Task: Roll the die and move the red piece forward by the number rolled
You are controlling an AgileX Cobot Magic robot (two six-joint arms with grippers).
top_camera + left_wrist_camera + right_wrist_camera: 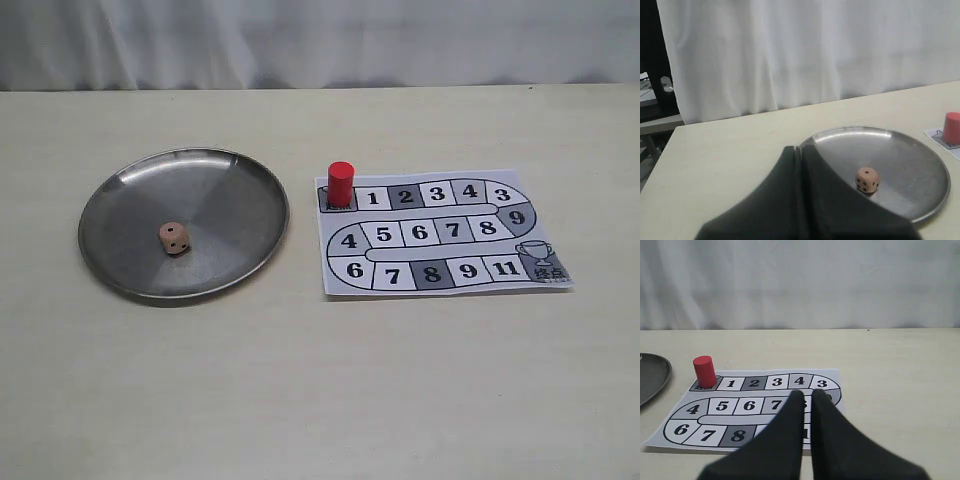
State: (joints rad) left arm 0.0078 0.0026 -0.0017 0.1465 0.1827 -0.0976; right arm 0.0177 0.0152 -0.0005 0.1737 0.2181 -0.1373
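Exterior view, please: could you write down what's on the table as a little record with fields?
Table: pale, flat
Metal plate: round, on the left
Die: lying inside the plate, nothing touching it
Board: printed paper track with numbered squares, right of the plate
Red piece: upright on the start square, just before square 1
Left tool: shut, empty, apart from the die
Right tool: shut, empty, apart from the red piece

Tan die [174, 238] in plate [120, 200], red piece [340, 184] upright
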